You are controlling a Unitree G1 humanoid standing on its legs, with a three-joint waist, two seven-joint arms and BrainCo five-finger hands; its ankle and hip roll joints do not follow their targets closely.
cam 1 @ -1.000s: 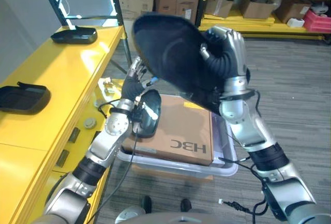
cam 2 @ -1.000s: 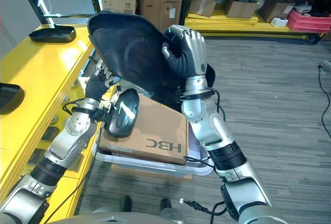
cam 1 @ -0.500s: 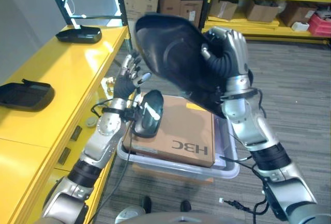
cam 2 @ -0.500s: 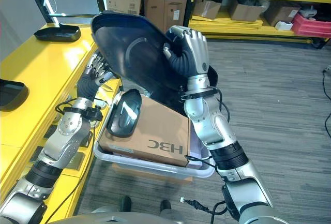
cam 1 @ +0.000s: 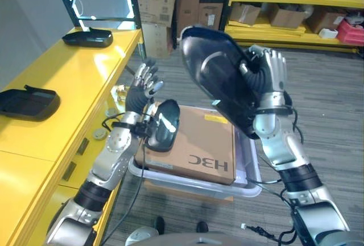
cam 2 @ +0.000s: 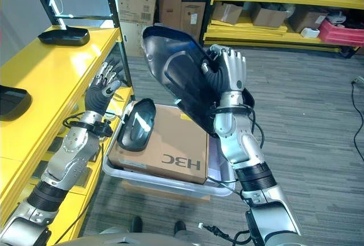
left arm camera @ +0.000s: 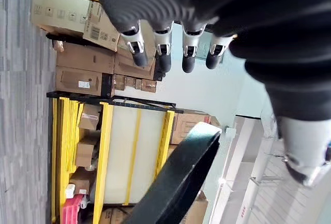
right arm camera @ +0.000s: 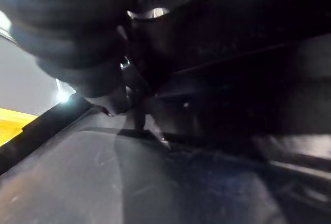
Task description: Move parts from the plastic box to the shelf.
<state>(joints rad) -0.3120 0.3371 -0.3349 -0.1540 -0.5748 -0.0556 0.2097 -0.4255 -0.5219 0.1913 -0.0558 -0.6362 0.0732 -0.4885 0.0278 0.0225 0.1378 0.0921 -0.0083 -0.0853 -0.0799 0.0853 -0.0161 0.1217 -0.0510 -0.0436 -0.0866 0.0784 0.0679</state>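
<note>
1. You have the large black part [cam 1: 219,84] raised in the right robot hand [cam 1: 272,78], whose fingers are curled round its edge, above the plastic box [cam 1: 250,169].
2. Its long axis runs on a slant: the rounded upper end points up and towards the yellow shelf [cam 1: 62,87] on the robot's left, while the lower end drops down by the right wrist. Its hollow face is turned towards the shelf side.
3. Your left robot hand [cam 1: 143,84] is held up between the shelf edge and the part, fingers spread and holding nothing.
4. A cardboard carton [cam 1: 196,144] lies flat in the plastic box, with a smaller black part [cam 1: 162,124] lying along its left side, just below the left robot hand.
5. Two black parts rest on the shelf: one [cam 1: 28,103] nearer you, one [cam 1: 88,37] at the far end beside a dark upright post [cam 1: 131,4].
</note>
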